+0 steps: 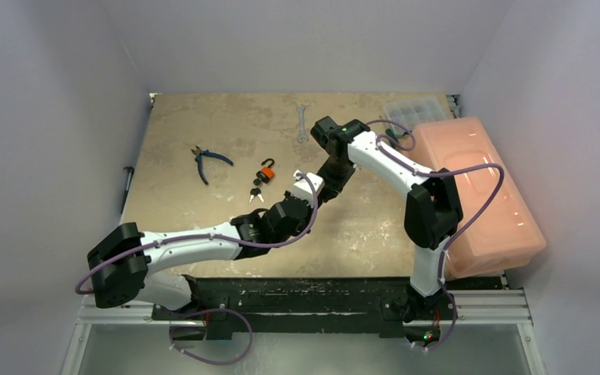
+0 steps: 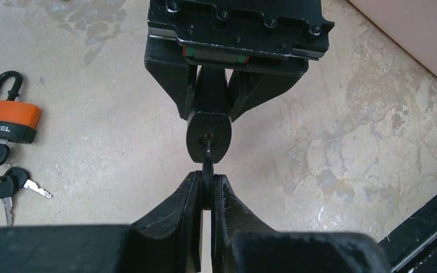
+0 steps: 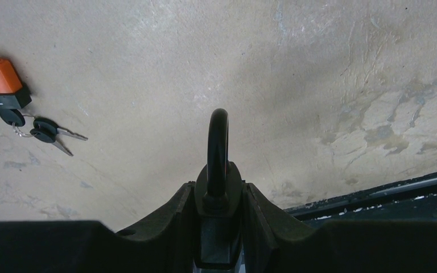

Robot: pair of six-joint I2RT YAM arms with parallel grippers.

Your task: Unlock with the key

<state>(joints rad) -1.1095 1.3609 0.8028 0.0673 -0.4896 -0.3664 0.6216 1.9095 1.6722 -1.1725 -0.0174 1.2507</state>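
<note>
Matte black oval-based padlock (image 2: pixel 219 126), at centre of beige surface (image 2: pixel 347 131), clamped in part-closed right claw (image 3: pixel 218 193); left claw (image 2: pixel 206 183) pinched on key (image 2: pixel 207 165) at its keyhole (image 2: pixel 207 138); curved shackle (image 3: pixel 218 142), 12 o'clock, right-wrist view only.

lab test booth: white walls (image 1: pixel 47 117), worn table (image 1: pixel 203 117).

Tan table (image 1: pixel 195 117): pliers (image 1: pixel 205 162), wrench (image 1: pixel 301 123), orange padlock (image 1: pixel 266 172), keys (image 1: pixel 256 193), pink bin (image 1: pixel 480 187).

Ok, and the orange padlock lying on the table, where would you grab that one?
Probably from straight above, pinching the orange padlock across its two bare side edges: it lies flat, with the shackle at one end and keys at the other.
</note>
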